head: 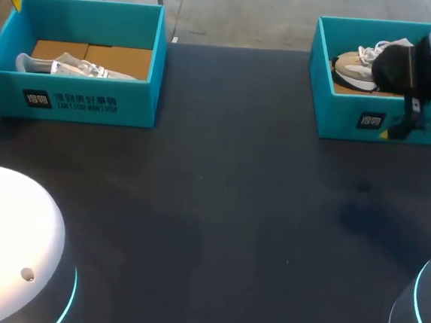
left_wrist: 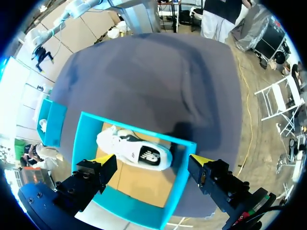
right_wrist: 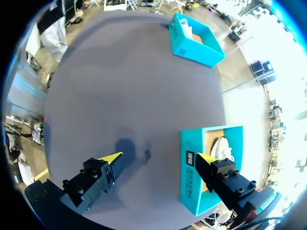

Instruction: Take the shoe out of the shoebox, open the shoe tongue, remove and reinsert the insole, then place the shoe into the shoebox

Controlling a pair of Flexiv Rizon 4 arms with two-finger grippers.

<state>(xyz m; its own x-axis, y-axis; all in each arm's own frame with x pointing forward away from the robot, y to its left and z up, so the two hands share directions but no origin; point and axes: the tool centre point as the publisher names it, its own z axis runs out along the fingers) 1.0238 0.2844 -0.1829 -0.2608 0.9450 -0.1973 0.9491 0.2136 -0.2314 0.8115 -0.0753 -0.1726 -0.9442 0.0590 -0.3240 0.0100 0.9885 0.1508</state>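
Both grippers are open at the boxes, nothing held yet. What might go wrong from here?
The right gripper straddles the front wall of the right box, so a straight descent may hit it and miss the beige shoe. The left gripper hangs with its tips close to the walls of the left box; lowering toward the white shoe could snag the rim.

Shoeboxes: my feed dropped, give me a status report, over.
Left gripper open above left shoebox, white shoe inside. Right gripper open at front wall of right shoebox, second shoe inside. No obstruction seen.
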